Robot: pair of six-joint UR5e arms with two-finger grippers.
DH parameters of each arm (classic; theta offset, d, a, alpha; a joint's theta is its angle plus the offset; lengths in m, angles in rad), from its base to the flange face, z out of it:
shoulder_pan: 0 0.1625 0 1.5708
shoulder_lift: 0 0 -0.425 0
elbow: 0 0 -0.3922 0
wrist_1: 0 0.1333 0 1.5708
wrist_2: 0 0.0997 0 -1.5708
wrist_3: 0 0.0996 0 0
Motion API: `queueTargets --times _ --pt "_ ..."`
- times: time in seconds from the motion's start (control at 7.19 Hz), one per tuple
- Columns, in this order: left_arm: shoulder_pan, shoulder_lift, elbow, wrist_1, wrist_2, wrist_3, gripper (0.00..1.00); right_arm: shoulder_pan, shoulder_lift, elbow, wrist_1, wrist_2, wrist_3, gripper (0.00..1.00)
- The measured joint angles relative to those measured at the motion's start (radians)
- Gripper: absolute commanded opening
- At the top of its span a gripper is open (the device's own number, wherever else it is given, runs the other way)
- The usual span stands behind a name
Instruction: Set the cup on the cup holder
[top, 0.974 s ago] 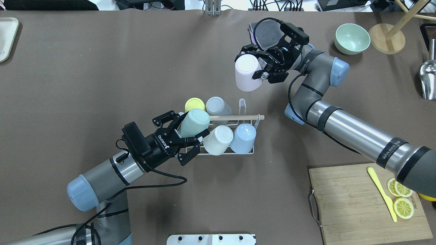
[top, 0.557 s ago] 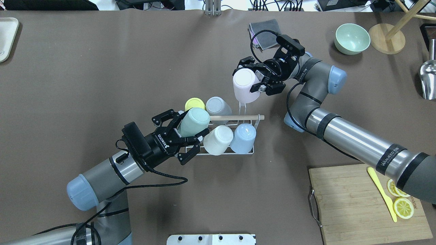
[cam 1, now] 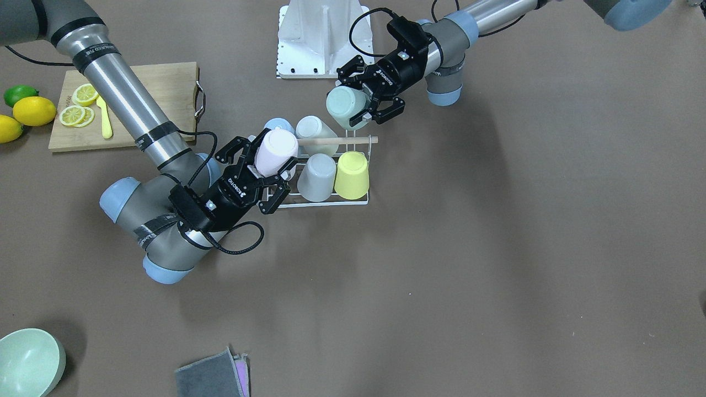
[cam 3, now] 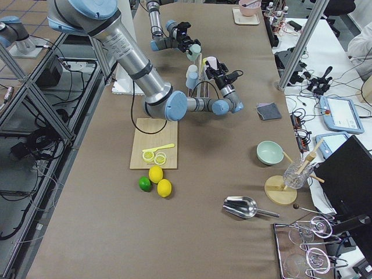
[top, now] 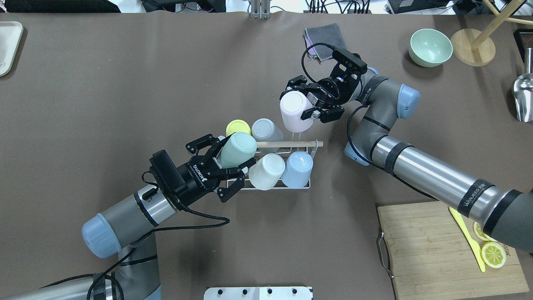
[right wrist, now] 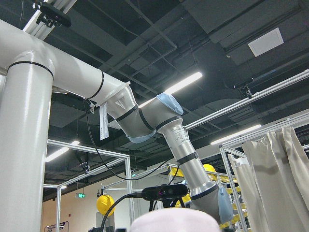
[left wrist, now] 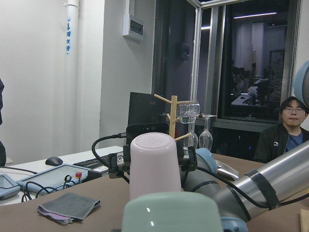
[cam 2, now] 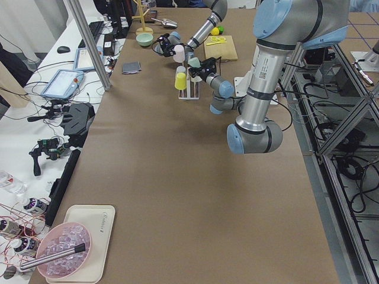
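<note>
Holding the pink cup (top: 293,109) upside down, a bit tipped, the right gripper (top: 305,100) squeezes it just over the cup holder's (top: 287,144) back corner. The left gripper (top: 228,160) hugs a green cup (top: 237,149) on the holder.

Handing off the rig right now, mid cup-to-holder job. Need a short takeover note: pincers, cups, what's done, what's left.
Left pincer: fingers flank the mint cup, which is tilted at the cup holder's end on the robot's left. It is still clamped, not released.
Right pincer: shut on the pink cup, held upside down over the free prong at the holder's far right corner.
Done: yellow cup, grey cup, cream cup and blue cup sit on the holder.
Left: lower the pink cup onto the prong and open. Check the mint cup is seated, then pull both arms clear.
</note>
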Motion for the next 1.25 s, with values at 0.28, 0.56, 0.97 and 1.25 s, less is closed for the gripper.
queueTargets --times 0.28,0.56,0.97,1.25 --pt "0.000 -0.003 0.008 0.000 0.000 0.000 0.00 -0.001 -0.001 0.002 -0.001 -0.001 0.000 0.64" --pt "0.001 -0.005 0.016 -0.001 0.000 0.000 0.00 0.000 -0.002 0.006 -0.004 0.001 0.006 0.99" --pt "0.002 -0.008 0.024 -0.005 0.000 -0.001 0.15 0.002 -0.002 0.012 -0.010 0.006 0.015 0.99" --pt "0.003 -0.010 0.026 -0.005 0.000 -0.001 0.94 0.013 -0.003 0.015 -0.011 0.006 0.015 0.98"
